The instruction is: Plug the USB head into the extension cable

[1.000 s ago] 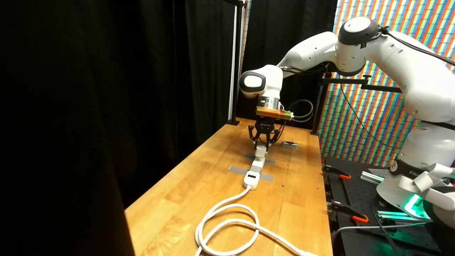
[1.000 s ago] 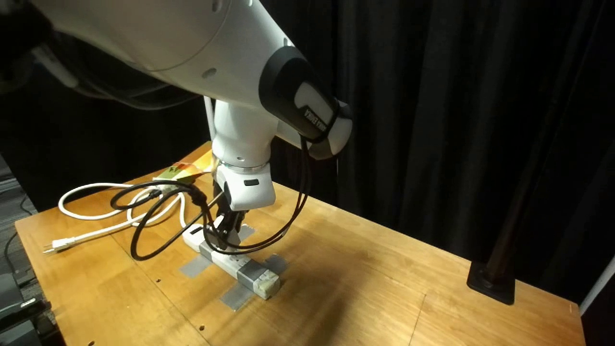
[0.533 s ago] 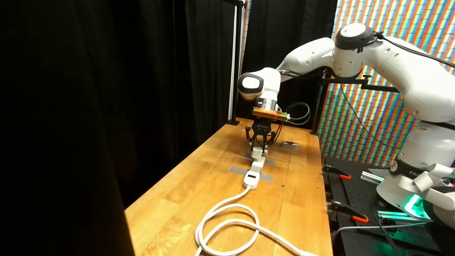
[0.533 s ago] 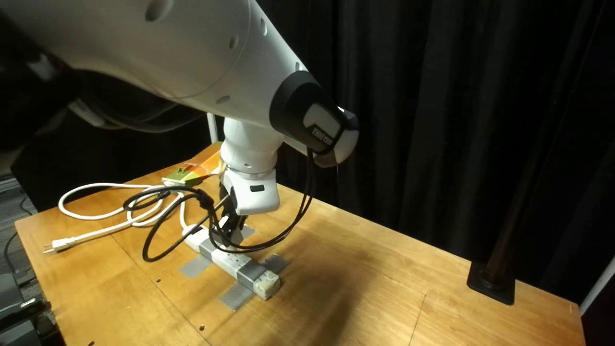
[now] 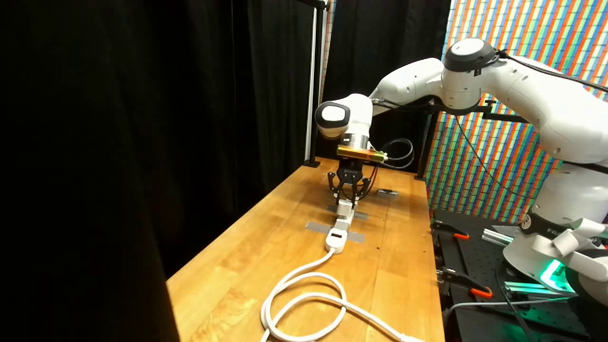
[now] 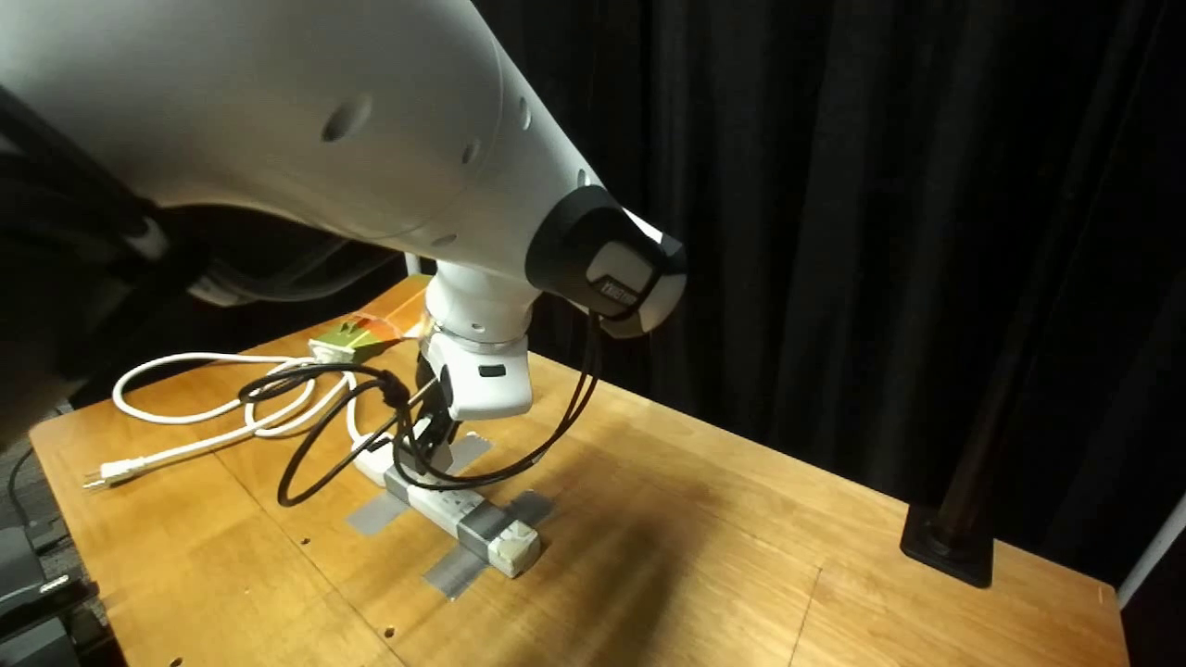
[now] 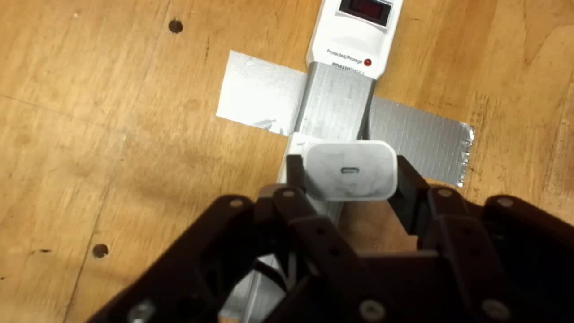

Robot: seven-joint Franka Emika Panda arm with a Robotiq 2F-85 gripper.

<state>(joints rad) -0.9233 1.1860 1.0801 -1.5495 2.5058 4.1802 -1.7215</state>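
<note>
The USB head is a small white charger block with rounded corners and a USB-C slot on its upward face. My gripper is shut on it, one finger on each side. In an exterior view the gripper holds the USB head over the extension cable. The white socket strip also shows in an exterior view and in the wrist view. The USB head looks turned at an angle to the strip. Its prongs and the sockets beneath it are hidden. I cannot tell whether it touches the strip.
Grey tape holds the strip to the wooden table. The white cord lies in loops, its plug near a table edge. A small metal piece lies farther back. Black cables hang from the wrist.
The arm has lowered and the gripper has moved down and slightly along the strip toward its switch end, carrying the USB head. The strip and cord have not moved.
</note>
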